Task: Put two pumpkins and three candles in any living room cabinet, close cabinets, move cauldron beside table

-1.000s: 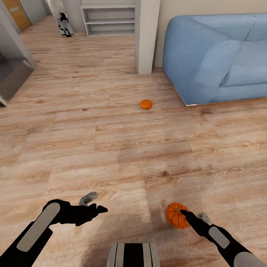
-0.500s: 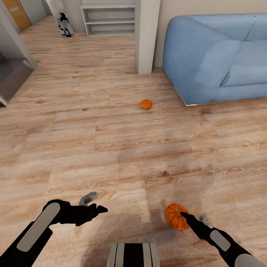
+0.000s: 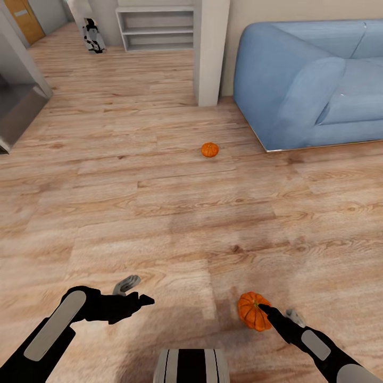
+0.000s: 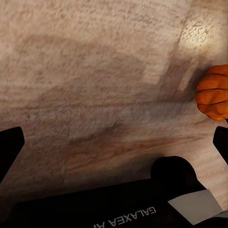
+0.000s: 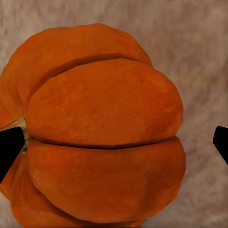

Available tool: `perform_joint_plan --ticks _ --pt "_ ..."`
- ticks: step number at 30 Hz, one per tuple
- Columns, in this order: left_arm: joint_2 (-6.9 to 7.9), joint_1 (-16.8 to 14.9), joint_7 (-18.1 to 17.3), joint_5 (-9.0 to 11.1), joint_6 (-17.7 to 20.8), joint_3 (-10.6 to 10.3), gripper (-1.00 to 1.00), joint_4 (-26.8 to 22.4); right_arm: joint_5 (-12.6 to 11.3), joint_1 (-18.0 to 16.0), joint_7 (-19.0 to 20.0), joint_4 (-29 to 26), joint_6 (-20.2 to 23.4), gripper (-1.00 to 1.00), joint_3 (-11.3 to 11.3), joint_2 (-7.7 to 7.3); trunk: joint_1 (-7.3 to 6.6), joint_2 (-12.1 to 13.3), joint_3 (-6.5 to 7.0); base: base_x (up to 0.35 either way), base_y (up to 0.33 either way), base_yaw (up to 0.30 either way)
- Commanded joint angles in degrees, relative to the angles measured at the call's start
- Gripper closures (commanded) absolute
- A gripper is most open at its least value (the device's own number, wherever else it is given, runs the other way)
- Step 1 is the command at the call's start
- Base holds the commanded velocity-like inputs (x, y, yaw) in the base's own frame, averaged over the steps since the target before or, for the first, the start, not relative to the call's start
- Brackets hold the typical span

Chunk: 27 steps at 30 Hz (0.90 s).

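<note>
My right tool has settled lower around the near pumpkin, fingers apart, ready to clamp; left tool stays apart.

Near pumpkin before far pumpkin, sofa right.

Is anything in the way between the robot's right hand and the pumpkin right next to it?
No, nothing visible. The right gripper is open right at the near pumpkin, which sits between its fingertips on the bare wooden floor.
</note>
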Motion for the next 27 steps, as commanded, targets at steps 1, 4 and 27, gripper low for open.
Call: perform_joint_plan --ticks 1,4,27 --pt "0.04 -0.04 0.60 0.58 -0.03 -0.08 -1.00 -0.04 0.40 0.02 -3.99 0.14 0.07 -1.00 0.25 -0.05 0.01 -0.01 -0.04 0.000 0.000 0.000" --pt "0.04 -0.04 0.60 0.58 -0.03 -0.08 -1.00 -0.04 0.40 0.02 -3.99 0.14 0.09 -1.00 0.26 -0.05 0.01 -0.01 -0.04 0.000 0.000 0.000" --pt "0.04 -0.04 0.60 0.58 -0.03 -0.08 -1.00 0.10 0.40 0.02 -3.99 0.14 0.09 1.00 0.23 -0.05 -0.05 0.02 0.40 0.000 0.000 0.000"
